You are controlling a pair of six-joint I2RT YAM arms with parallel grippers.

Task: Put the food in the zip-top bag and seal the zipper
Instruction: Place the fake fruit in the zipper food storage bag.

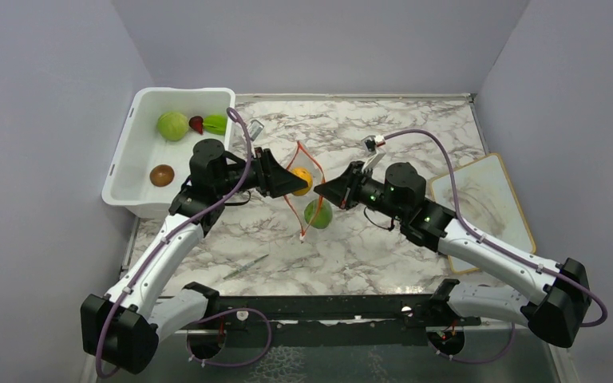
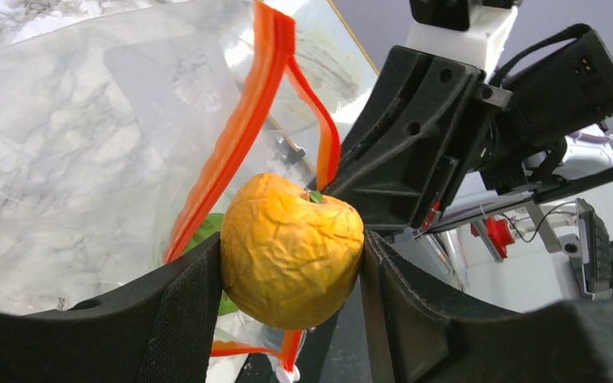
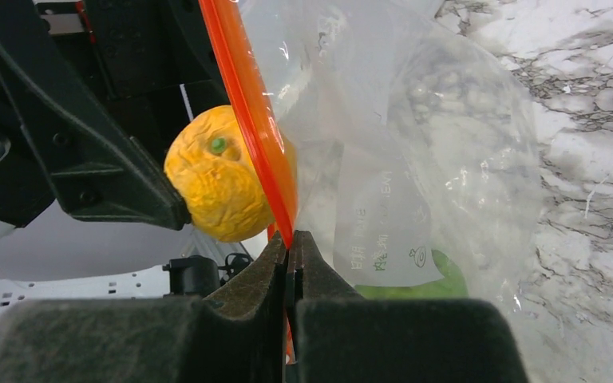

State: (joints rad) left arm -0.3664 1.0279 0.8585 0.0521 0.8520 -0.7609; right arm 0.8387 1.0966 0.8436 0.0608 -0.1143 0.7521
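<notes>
Top view: left hand grips the orange fruit at the zip-top bag mouth, opening at its 3 o'clock, zipper running 12-to-6, right hand pinched closed on the far lip

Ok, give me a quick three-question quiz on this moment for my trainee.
1. True or false: the left hand grips the orange fruit.
2. The right hand is shut on: A the zipper, B a spoon, C a cup.
3. How many food pieces lie in the white tub?
Key: 1 true; 2 A; 3 four.
</notes>
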